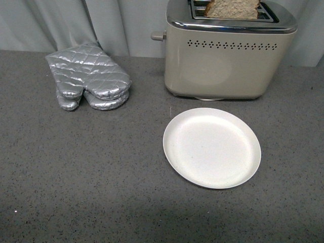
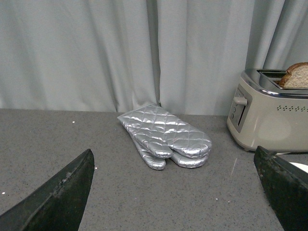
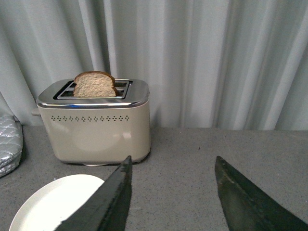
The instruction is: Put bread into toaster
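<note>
The beige toaster [image 1: 223, 61] stands at the back right of the counter, with a chrome top and a side lever. The bread [image 1: 233, 9] stands upright in one of its slots, its upper half sticking out. The right wrist view shows the same toaster [image 3: 94, 127] and bread [image 3: 95, 85]; the left wrist view shows the toaster [image 2: 269, 120] and the bread [image 2: 294, 76] at its edge. No arm appears in the front view. My left gripper [image 2: 174, 156] is open over bare counter, short of the mitts. My right gripper [image 3: 172, 161] is open and empty, to the side of the toaster.
An empty white plate [image 1: 211, 148] lies in front of the toaster. Silver quilted oven mitts [image 1: 88, 76] lie stacked at the back left. A grey curtain [image 1: 101, 20] hangs behind the grey speckled counter [image 1: 91, 177].
</note>
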Action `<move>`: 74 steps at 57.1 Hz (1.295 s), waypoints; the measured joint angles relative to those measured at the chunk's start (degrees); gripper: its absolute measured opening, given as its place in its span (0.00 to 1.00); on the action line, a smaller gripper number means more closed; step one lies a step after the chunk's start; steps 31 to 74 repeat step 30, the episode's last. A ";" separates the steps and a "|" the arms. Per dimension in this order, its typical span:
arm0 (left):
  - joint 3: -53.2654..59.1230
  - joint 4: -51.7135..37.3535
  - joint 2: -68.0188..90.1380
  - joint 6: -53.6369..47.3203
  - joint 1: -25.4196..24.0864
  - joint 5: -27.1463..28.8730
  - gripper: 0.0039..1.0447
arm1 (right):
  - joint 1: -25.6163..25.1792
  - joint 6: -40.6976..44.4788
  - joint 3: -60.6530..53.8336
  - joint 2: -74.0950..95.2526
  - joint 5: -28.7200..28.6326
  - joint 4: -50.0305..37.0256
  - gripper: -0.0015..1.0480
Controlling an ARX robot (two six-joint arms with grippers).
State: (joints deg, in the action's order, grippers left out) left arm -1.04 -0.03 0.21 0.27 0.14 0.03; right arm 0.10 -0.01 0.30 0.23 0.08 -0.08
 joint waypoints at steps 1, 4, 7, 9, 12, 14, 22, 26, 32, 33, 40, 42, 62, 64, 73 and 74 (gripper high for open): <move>0.00 0.00 0.00 0.00 0.00 0.00 0.94 | 0.00 0.00 0.00 -0.02 0.00 0.00 0.52; 0.00 0.00 0.00 0.00 0.00 0.00 0.94 | 0.00 0.00 0.00 -0.02 0.00 0.00 0.61; 0.00 0.00 0.00 0.00 0.00 0.00 0.94 | 0.00 0.00 0.00 -0.02 0.00 0.00 0.69; 0.00 0.00 0.00 0.00 0.00 0.00 0.94 | 0.00 0.00 0.00 -0.02 -0.02 0.00 0.76; 0.00 0.00 0.00 0.00 0.00 0.00 0.94 | 0.00 0.00 0.00 -0.02 0.00 0.00 0.85; 0.00 0.00 0.00 0.00 0.00 0.00 0.94 | 0.00 0.00 0.00 0.00 0.00 0.00 0.90; 0.00 0.00 0.00 0.00 0.00 0.00 0.94 | 0.00 -0.04 0.00 -0.02 0.00 0.00 0.90; 0.00 0.00 0.00 0.00 0.00 0.00 0.94 | 0.00 -0.04 0.00 -0.02 0.00 0.00 0.91; 0.00 0.00 0.00 0.00 0.00 0.00 0.94 | 0.00 -0.04 0.00 -0.02 0.00 0.00 0.91; 0.00 0.00 0.00 0.00 0.00 0.00 0.94 | 0.00 -0.04 0.00 -0.02 0.00 0.00 0.91; 0.00 0.00 0.00 0.00 0.00 0.00 0.94 | 0.00 -0.04 0.00 -0.02 0.00 0.00 0.91; 0.00 0.00 0.00 0.00 0.00 0.00 0.94 | 0.00 -0.04 0.00 -0.02 0.00 0.00 0.91; 0.00 0.00 0.00 0.00 0.00 0.00 0.94 | 0.00 -0.04 0.00 -0.02 0.00 0.00 0.91; 0.00 0.00 0.00 0.00 0.00 0.00 0.94 | 0.00 -0.04 0.00 -0.02 0.00 0.00 0.91; 0.00 0.00 0.00 0.00 0.00 0.00 0.94 | 0.00 -0.04 0.00 -0.02 0.00 0.00 0.91; 0.00 0.00 0.00 0.00 0.00 0.00 0.94 | 0.00 -0.04 0.00 -0.02 0.00 0.00 0.91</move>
